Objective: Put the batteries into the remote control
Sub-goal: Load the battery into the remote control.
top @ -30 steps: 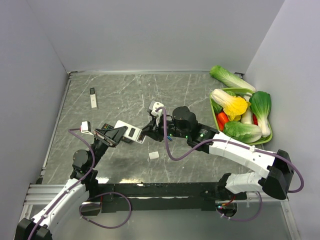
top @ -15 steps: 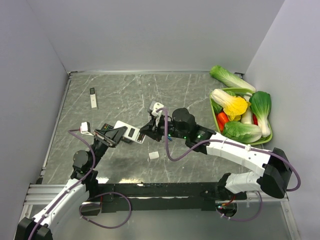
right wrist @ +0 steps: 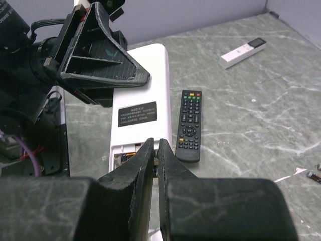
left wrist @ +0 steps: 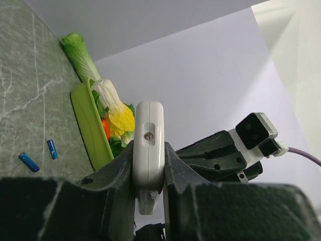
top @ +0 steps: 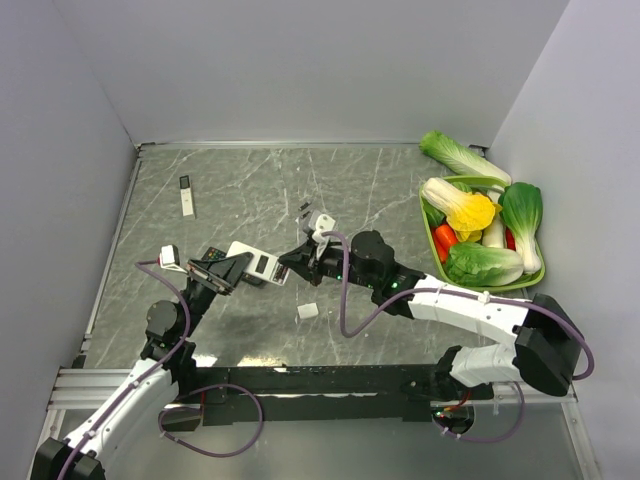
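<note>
My left gripper (top: 243,266) is shut on a white remote control (top: 262,267) and holds it off the table, back side up, with the battery compartment (right wrist: 125,158) open. A black-and-orange battery lies in that compartment. My right gripper (right wrist: 156,146) is at the compartment end of the remote, its jaws shut. In the left wrist view the remote (left wrist: 148,145) sits edge-on between the fingers. Two blue batteries (left wrist: 28,162) lie loose on the table.
A black remote (right wrist: 189,124) lies on the table under the held one. A slim white remote (top: 186,196) lies at the far left. A small white cover (top: 308,311) lies near the front. A green tray (top: 430,232) of vegetables stands at the right.
My right arm's wrist has shifted a little right and nearer, uncovering loose batteries on the table behind it. Its fingertips stay at the remote. The left arm has not moved.
</note>
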Controlling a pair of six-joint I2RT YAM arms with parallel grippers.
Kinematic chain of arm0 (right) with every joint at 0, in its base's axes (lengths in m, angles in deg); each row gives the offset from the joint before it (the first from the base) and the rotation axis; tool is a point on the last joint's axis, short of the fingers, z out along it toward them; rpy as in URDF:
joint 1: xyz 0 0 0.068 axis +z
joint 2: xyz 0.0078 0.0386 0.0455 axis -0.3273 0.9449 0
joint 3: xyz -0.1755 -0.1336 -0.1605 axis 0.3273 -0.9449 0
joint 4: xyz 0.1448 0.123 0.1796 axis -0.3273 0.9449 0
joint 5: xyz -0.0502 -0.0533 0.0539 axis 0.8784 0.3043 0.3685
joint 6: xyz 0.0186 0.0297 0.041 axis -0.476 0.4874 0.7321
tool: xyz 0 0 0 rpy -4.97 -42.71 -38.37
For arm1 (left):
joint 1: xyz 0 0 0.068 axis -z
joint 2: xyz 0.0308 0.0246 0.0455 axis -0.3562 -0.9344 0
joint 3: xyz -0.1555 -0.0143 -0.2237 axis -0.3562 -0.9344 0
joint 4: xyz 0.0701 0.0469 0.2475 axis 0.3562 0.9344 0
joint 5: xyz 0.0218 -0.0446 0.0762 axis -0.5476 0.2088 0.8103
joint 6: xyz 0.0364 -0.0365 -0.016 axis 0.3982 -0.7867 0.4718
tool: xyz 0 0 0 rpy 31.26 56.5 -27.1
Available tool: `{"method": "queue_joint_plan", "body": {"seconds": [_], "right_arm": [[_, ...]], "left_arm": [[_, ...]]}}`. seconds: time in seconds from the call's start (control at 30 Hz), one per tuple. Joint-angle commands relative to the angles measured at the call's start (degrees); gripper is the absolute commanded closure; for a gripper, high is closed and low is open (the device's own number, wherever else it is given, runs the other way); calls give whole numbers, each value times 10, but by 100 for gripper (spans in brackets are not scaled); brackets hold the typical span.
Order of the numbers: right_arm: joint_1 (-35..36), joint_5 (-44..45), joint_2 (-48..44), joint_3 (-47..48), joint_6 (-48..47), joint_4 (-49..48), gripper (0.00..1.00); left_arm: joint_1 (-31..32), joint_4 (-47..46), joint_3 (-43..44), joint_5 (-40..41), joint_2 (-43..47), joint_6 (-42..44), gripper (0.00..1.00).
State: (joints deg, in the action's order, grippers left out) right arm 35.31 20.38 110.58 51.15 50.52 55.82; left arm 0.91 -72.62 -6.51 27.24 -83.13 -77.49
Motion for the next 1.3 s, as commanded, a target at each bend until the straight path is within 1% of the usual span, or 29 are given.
{"method": "queue_joint_plan", "body": {"seconds": [0.0, 0.07, 0.13, 0.23, 0.27, 0.33, 0.4, 0.47, 0.57, 0.8, 0.9, 1.0, 1.03, 1.07, 1.27], "right_arm": [[5, 26, 24, -60, -8, 29, 100], [6, 37, 23, -82, -23, -8, 100], [8, 44, 22, -91, -45, -24, 100], [8, 29, 18, -101, -56, -30, 100], [10, 16, 18, -101, -60, -28, 100], [21, 21, 18, -100, -84, -24, 100], [39, 45, 26, -99, -121, -14, 100], [42, 52, 33, -97, -130, -2, 100], [44, 57, 32, -107, -141, -5, 97], [62, 128, 31, -110, -199, 39, 93], [73, 142, 25, -110, -204, 41, 92], [82, 147, 9, -97, -204, 57, 84], [83, 142, 3, -85, -202, 71, 81], [83, 140, -12, -80, -193, 76, 79], [83, 142, -61, -32, -146, 118, 75]], "left_arm": [[3, -192, -23, -6, 18, -72, 99], [3, -195, -24, -8, 17, -76, 99], [3, -199, -27, -6, 21, -82, 99], [3, -176, -23, -3, 32, -74, 99], [3, -169, -22, -2, 35, -73, 99], [3, -172, -22, 0, 36, -74, 99], [3, -175, -23, 1, 33, -75, 99], [3, -172, -22, 0, 32, -74, 99], [3, -166, -25, 4, 34, -77, 99], [3, -129, -28, 20, 58, -77, 99], [3, -107, -21, 19, 61, -70, 99], [3, -71, -14, 18, 60, -57, 99], [3, -37, -10, 16, 60, -49, 99], [3, -26, -10, 17, 59, -36, 99], [4, -4, -10, 7, 35, -8, 99]]}}
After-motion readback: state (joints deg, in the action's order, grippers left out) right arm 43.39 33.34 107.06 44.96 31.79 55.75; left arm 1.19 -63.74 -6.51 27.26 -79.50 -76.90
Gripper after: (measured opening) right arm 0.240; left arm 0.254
